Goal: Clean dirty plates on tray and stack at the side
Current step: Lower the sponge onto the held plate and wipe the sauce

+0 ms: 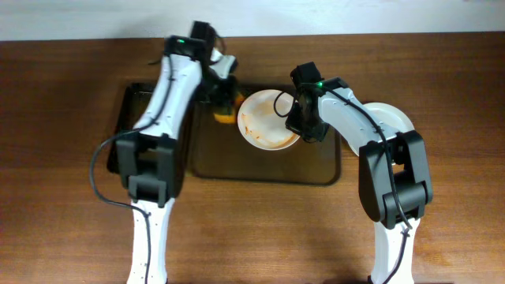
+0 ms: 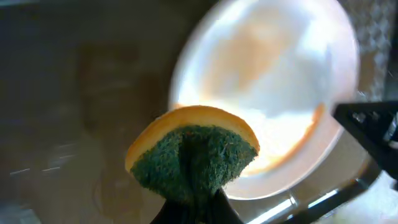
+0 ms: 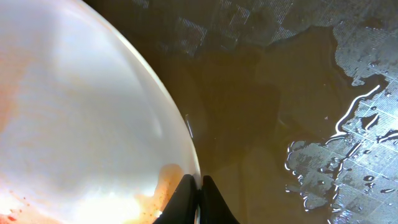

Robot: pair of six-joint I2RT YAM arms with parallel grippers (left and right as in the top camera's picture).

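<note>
A white plate streaked with orange sauce is held tilted over the dark brown tray. My right gripper is shut on the plate's right rim; in the right wrist view the fingers pinch the rim of the plate. My left gripper is shut on an orange and green sponge just left of the plate. In the left wrist view the sponge hangs in front of the plate. Another white plate lies on the table at the right.
A smaller black tray lies at the left, partly under the left arm. The brown tray's floor shows wet patches in the right wrist view. Wooden table surrounds both trays.
</note>
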